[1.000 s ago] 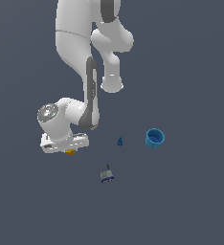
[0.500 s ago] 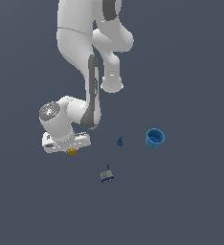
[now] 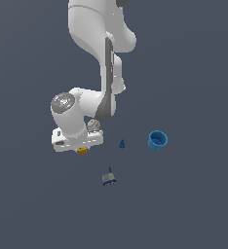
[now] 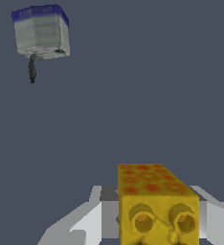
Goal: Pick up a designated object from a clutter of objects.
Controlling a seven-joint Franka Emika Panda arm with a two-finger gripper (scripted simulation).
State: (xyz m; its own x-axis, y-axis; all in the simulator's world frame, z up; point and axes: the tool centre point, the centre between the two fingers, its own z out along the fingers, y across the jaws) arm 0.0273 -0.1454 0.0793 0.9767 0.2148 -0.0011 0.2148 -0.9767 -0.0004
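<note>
— Two small things differ from a second ago. The tool (image 3: pixel 81 147) has drifted a little towards 2 o'clock in the exterior view. And the baseball (image 3: pixel 92 125), hidden behind the hand before, now peeks out at the tool's 1 o'clock.

— Does it have the brick?

— I judge so. In the wrist view the yellow brick (image 4: pixel 157 201) sits between the pale grey fingers (image 4: pixel 85 222), which are nearly closed and pressed to its two sides. In the exterior view the brick shows as an orange speck just under the hand. The drift reads as the start of a lift, so the pick looks nearly done. I cannot tell whether the brick is clear of the table (image 3: pixel 194 204).

— What is it like?

— Blocky and hard-edged, with a mottled yellow skin flecked with orange-red and two round hollow studs on the face towards the camera. Flat sides suit flat pads.

— And farther out?

— The small blue cone (image 3: pixel 122 143) sits at 3 o'clock, near the tool, pointed and smooth. The blue cup (image 3: pixel 158 140) lies beyond it on the same line, round with an open mouth. The grey-blue gadget (image 3: pixel 108 178) lies at 5 o'clock, well apart. It is boxy, with a dark stalk and a blue edge. The table is flat, matte slate grey.
</note>
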